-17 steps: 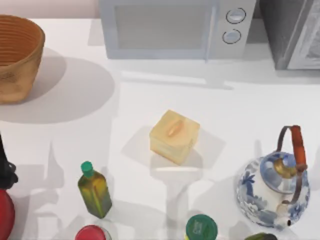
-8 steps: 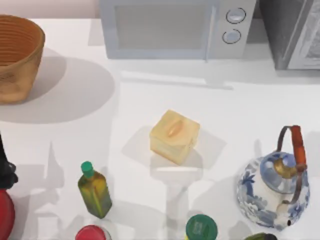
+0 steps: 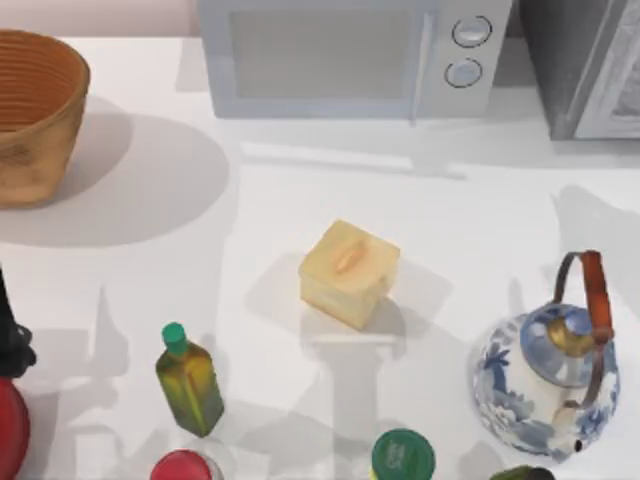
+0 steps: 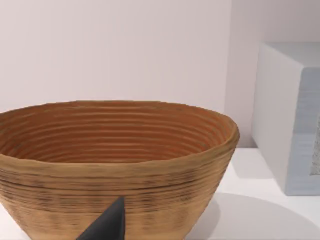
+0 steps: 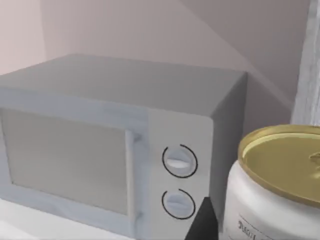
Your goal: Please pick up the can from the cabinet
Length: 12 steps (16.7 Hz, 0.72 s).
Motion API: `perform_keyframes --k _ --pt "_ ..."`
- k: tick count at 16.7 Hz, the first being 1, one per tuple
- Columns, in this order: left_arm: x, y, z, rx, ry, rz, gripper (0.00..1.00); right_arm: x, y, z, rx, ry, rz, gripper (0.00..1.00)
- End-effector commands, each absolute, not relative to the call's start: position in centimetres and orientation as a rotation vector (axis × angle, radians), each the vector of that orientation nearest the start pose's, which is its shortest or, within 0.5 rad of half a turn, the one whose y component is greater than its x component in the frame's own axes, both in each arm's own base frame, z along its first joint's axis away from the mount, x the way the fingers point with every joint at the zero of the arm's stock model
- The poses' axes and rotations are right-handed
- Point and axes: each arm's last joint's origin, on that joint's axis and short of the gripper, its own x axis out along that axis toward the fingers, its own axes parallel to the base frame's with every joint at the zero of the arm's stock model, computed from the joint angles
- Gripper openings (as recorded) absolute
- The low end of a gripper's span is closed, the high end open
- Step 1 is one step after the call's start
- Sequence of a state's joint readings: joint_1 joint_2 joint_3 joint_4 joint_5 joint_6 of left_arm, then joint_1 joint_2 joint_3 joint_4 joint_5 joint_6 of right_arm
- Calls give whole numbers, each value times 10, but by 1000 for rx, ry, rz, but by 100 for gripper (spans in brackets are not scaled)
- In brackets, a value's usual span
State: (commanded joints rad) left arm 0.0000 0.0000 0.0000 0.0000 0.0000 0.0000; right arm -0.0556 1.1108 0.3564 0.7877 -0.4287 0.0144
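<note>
The cabinet stands at the table's far right corner, beside the microwave. In the right wrist view the can stands upright, gold top up, long axis vertical, close against the right gripper's dark fingertip; whether it is clamped cannot be told. The left gripper's fingertip faces the basket.

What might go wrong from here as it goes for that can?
1. The can sits close beside the right gripper; a sideways drift might bump the can.
2. The can looks smooth and round, so it might slip from the jaws.
3. The teapot, with its tall handle, stands at the table's right; a low carry back might knock it.
The left arm is parked at the left edge.
</note>
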Motion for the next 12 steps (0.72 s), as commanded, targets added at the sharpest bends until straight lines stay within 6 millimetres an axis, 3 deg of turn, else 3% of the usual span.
perform_keyframes --k 3,6,9,12 --pt "106 -1 160 0 0 0 100 274 -3 194 -10 -27 492 0" --pt "106 -1 160 0 0 0 100 314 -7 154 -9 -20 592 0" --pt "106 -1 160 0 0 0 100 338 -11 108 -4 -9 675 0" --pt "106 -1 160 0 0 0 100 347 -13 71 -1 -3 734 0"
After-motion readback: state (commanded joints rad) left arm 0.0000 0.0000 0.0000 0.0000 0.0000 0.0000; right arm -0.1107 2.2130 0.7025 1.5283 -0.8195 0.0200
